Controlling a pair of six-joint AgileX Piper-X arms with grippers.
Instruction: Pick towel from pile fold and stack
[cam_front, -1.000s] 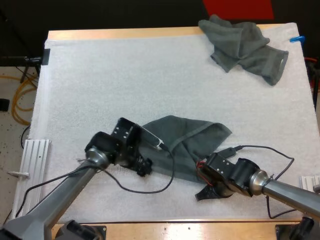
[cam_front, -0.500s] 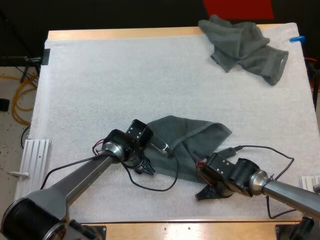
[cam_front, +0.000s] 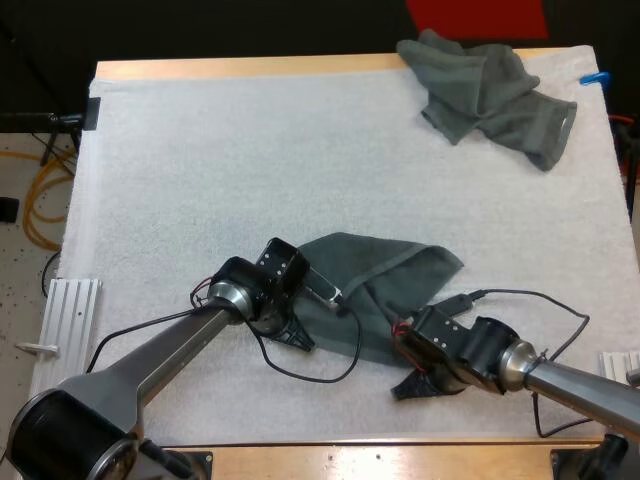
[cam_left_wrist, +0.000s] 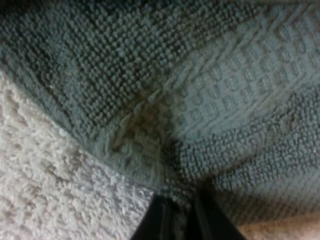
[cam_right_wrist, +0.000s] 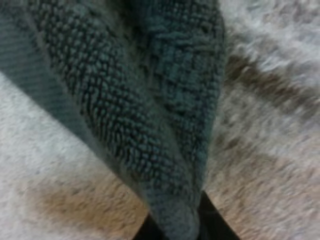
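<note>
The towel (cam_front: 375, 285) you are working lies partly folded on the white mat (cam_front: 200, 160), spanning the gap between your two hands. Your left hand (cam_front: 297, 340) is closed on the towel's near-left corner. In the left wrist view its fingers (cam_left_wrist: 161, 220) stand close together with the hem pinched between them. Your right hand (cam_front: 407, 388) is closed on the towel's near-right edge, with a thick fold pressed from both sides between its fingers (cam_right_wrist: 214, 225). Both hands sit low on the mat, just inside its near edge, with the wooden rim of the counter (cam_front: 380, 458) close behind them. Ahead of both hands the mat lies open. A crumpled towel (cam_front: 490, 90) rests well ahead of the right hand, at the mat's far edge.
</note>
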